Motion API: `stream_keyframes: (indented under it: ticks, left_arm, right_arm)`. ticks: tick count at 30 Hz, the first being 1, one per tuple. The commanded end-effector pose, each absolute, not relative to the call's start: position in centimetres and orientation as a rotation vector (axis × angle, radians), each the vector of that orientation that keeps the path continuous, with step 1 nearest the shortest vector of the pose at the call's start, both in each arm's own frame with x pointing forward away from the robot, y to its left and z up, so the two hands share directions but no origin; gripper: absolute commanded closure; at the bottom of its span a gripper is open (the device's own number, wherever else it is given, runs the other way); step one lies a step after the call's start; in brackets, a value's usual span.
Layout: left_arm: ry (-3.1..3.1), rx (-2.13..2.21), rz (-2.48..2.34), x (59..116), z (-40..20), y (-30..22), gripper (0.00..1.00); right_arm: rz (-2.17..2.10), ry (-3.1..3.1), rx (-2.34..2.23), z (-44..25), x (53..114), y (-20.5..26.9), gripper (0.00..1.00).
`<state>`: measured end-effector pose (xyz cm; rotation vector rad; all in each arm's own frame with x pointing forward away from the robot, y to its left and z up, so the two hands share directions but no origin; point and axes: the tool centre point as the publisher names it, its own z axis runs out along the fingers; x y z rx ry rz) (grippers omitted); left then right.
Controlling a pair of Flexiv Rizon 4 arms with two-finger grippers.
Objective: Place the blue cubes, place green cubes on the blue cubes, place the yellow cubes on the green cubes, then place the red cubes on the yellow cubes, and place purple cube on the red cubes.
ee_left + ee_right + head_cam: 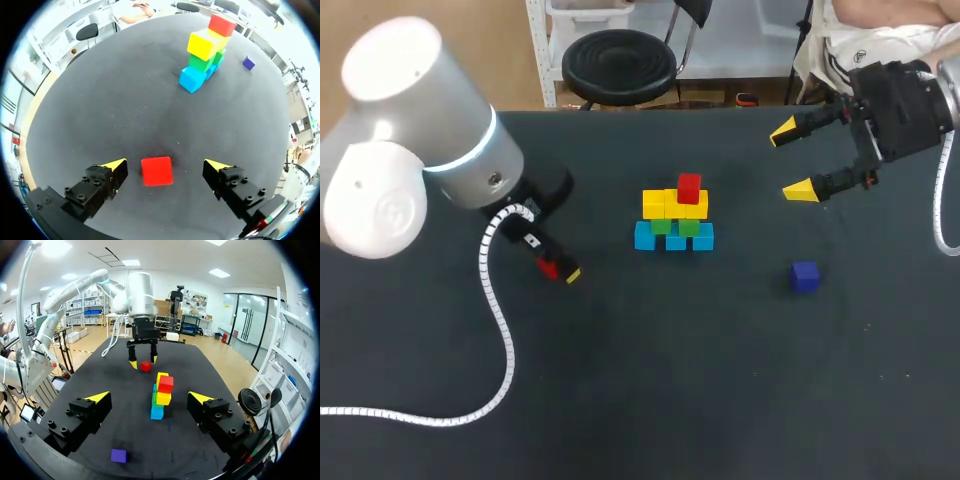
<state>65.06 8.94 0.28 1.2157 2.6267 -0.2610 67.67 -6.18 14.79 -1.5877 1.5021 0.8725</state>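
A stack of cubes [675,215] stands mid-table: blue cubes at the base, green cubes on them, yellow cubes above, one red cube [689,187] on top. A second red cube [157,171] lies on the table between the open fingers of my left gripper [165,167], untouched by either finger; in the head view it shows at my left gripper [560,270]. The purple cube [805,276] lies alone to the right of the stack. My right gripper [792,160] hangs open and empty above the table's far right; the stack [160,396] and purple cube [119,455] lie ahead of it.
The dark table [650,390] carries nothing else. My left arm's white cable [500,330] trails across the left side of the table. The front half of the table is bare mat.
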Motion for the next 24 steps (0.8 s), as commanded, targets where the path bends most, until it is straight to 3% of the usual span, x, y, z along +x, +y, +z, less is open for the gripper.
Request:
stream_keyframes:
  ticks: [1, 14, 18, 24]
  left_arm:
    - [2.626, 1.211, -0.251, 64.7, 0.4, 9.2, 0.0]
    - [2.618, 1.193, -0.231, 64.3, 0.2, 10.5, 0.0]
    - [2.622, 1.191, -0.227, 64.5, -0.2, 10.5, 0.08]
    - [2.626, 1.199, -0.241, 64.8, -0.8, 9.9, 0.02]
  right_arm:
    - [0.873, 1.5, -1.587, 14.7, 67.7, -6.2, 0.0]
    - [0.873, 1.5, -1.587, 14.7, 67.7, -6.2, 0.0]
    - [0.873, 1.5, -1.587, 14.7, 67.7, -6.2, 0.0]
    - [0.873, 1.5, -1.587, 14.7, 67.7, -6.2, 0.0]
